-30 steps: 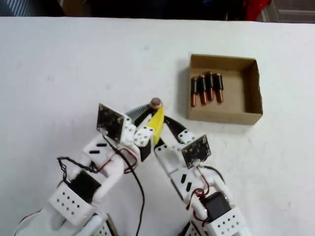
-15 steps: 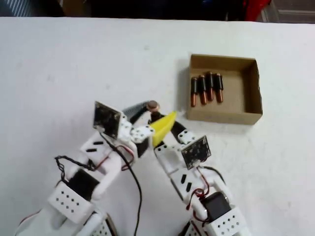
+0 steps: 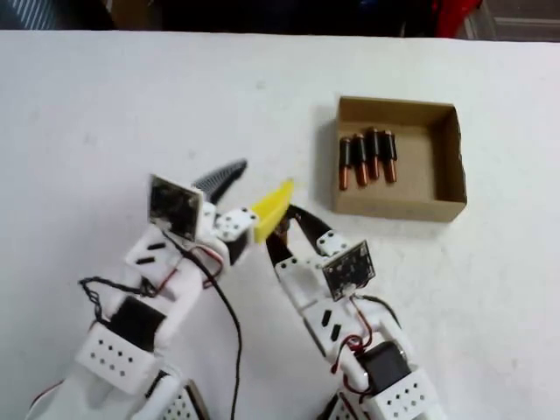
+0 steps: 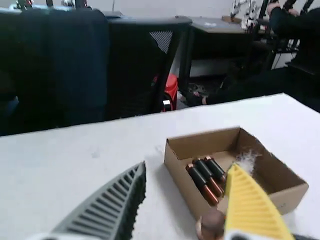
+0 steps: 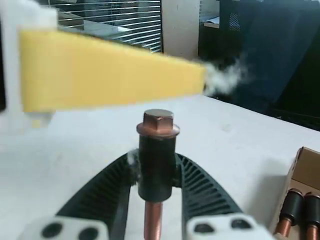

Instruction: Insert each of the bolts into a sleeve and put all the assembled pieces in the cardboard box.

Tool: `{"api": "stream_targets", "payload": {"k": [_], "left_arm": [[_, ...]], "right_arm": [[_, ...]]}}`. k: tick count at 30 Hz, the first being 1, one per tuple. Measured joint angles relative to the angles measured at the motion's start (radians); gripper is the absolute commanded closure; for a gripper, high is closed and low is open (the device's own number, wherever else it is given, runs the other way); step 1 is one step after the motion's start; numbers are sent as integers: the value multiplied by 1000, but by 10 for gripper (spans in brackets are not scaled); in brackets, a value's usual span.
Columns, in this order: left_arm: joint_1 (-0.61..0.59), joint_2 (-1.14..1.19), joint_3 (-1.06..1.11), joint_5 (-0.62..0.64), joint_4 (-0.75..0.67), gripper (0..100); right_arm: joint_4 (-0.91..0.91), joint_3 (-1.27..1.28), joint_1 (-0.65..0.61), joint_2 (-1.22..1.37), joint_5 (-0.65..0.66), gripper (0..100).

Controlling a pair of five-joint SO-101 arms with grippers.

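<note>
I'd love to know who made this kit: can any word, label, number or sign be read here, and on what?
None can be read: the cardboard box, the assembled pieces in it, the sleeved bolt in the right hand and the open left hand carry no legible print.

We see white table [image 3: 131, 96]. Beyond its far edge we note dark chairs [image 4: 55, 65], one mesh-backed [image 4: 150, 55], red thing [image 4: 171, 86] low behind, desk [image 4: 220, 24] farther back. Elsewhere we spot blinds [image 5: 110, 20], pale pillar [image 5: 180, 25] beside.
</note>
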Motion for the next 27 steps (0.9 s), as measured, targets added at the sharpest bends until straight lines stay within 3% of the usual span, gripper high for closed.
{"api": "stream_targets", "payload": {"k": [7,13,20,27], "left_arm": [[-97,-3,-117,0,23,733],[-130,-173,-183,0,288,740],[-210,-345,-193,0,453,968],[-350,-413,-193,0,568,977]], "right_arm": [[35,0,0,0,6,982],[35,0,0,0,63,982],[35,0,2,0,100,982],[155,-44,97,0,106,982]]}}
